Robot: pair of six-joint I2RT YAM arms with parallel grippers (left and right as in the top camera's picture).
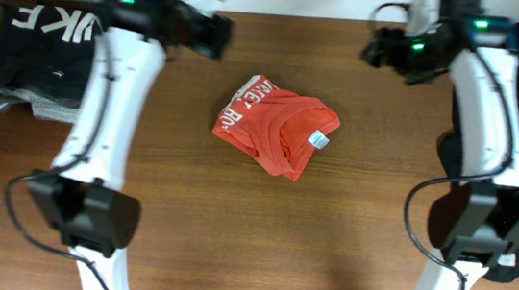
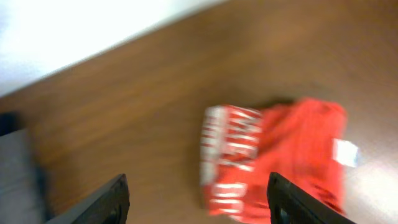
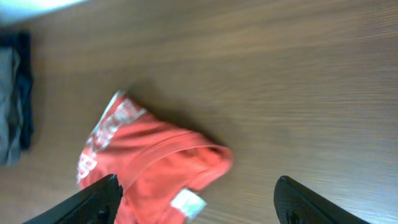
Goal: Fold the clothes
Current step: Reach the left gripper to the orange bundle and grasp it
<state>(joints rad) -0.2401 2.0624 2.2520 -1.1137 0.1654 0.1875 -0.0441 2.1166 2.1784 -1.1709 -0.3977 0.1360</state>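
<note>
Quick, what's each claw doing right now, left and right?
Left claw: open, holding nothing.
Right claw: open, holding nothing.

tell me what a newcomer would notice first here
A bunched orange-red T-shirt with white lettering lies in the middle of the brown wooden table. A black garment with large white letters sits at the far left. The left gripper and right gripper hang open over the table, holding nothing.
</note>
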